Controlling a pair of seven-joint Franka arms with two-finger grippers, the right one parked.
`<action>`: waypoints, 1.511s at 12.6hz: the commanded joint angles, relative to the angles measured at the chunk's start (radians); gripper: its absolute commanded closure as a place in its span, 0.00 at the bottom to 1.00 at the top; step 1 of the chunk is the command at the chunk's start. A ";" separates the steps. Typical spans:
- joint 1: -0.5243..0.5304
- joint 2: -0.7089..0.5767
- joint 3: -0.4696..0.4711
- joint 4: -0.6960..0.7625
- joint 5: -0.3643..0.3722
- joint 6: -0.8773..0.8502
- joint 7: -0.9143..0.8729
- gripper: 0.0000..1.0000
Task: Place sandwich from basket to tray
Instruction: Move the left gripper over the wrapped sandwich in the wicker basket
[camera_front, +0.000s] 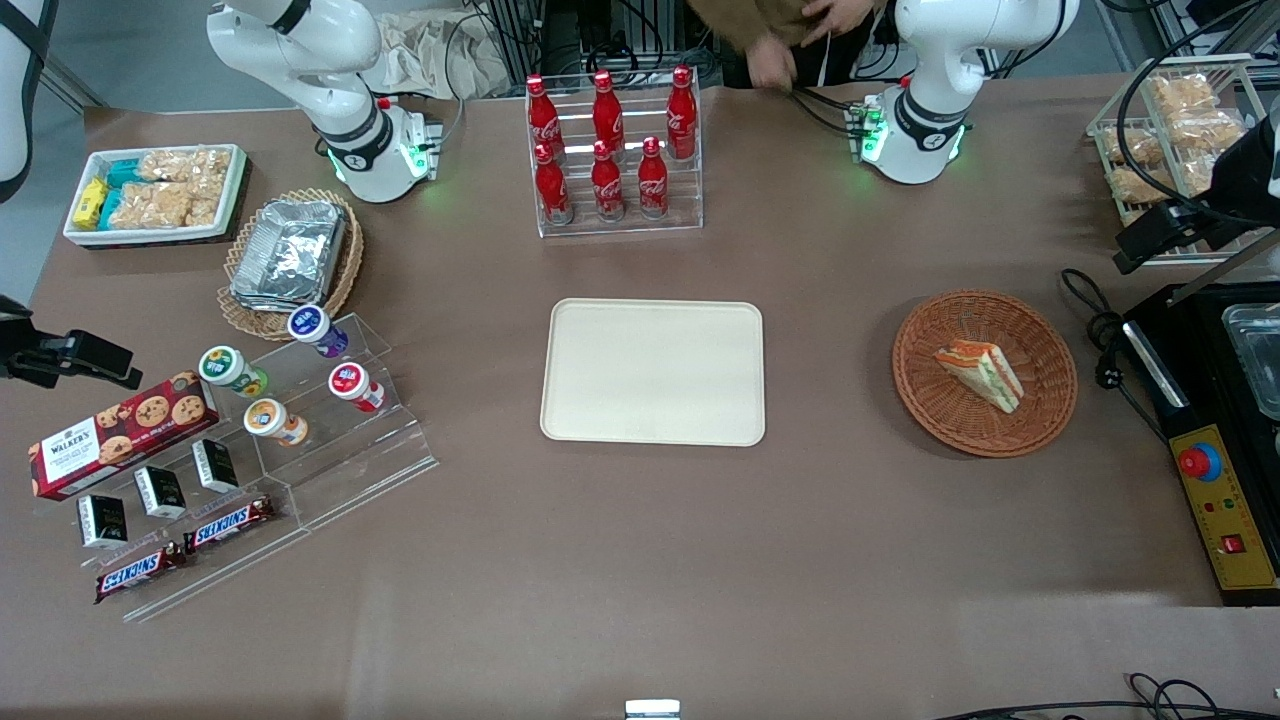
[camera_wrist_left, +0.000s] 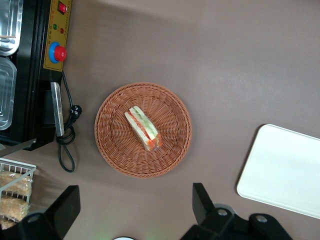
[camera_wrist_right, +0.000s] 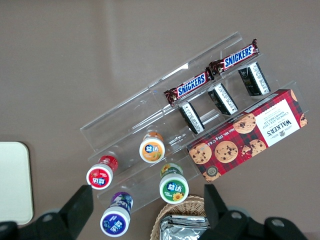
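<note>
I see the sandwich (camera_front: 980, 374) lying in the basket (camera_front: 1040, 420) toward the working arm's end of the bench (camera_front: 640, 560), tray (camera_front: 654, 372) mid-bench well apart from it, my claw (camera_wrist_left: 135, 207) spread wide, hovering above beside the basket.

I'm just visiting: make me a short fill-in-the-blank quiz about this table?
1. The sandwich lies in the ____.
2. The cream tray holds ____ items.
3. The gripper, fingers open, hangs above the table beside the basket, holding ____.
4. The bottle rack holds ____ red bottles.

Missing words: basket; no; nothing; six
</note>
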 joint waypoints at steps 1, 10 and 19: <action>0.007 0.015 -0.001 0.031 -0.010 -0.023 0.000 0.00; 0.023 -0.088 0.086 -0.345 -0.054 0.171 -0.295 0.00; 0.021 -0.036 0.057 -0.776 -0.036 0.752 -0.606 0.00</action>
